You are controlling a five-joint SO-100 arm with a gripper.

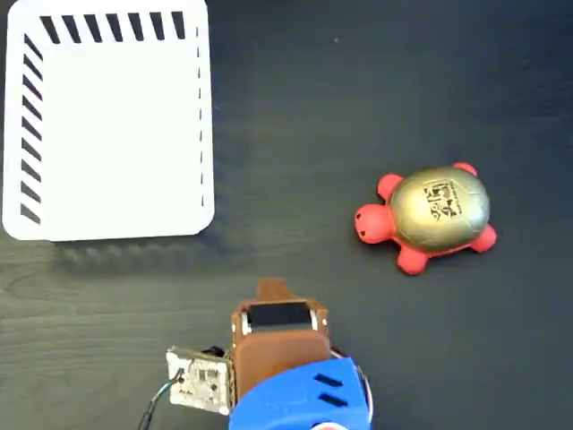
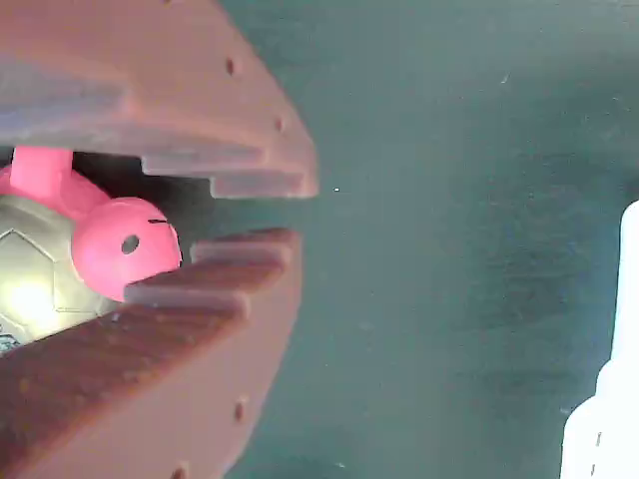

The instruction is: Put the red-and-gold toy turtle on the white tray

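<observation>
From the fixed view I see the tray [image 1: 107, 125] lying flat at the upper left of the dark table [image 1: 358, 81], with black stripes along its top and left edges and thin dashes down its right edge. Moving right, my arm [image 1: 286, 376] comes in from the bottom edge near the middle, brown at the front and blue behind, with a small circuit board [image 1: 201, 381] on its left side. The gripper [image 2: 295, 212] is only clear to me in the wrist view: its jaws are nearly together, a narrow gap between their stepped tips, clamped on nothing. The turtle [image 1: 430, 213] sits on the table at the right in the fixed view, well apart from the tray and the arm, head pointing left. In the wrist view it shows at the left, behind the jaws, not between them.
</observation>
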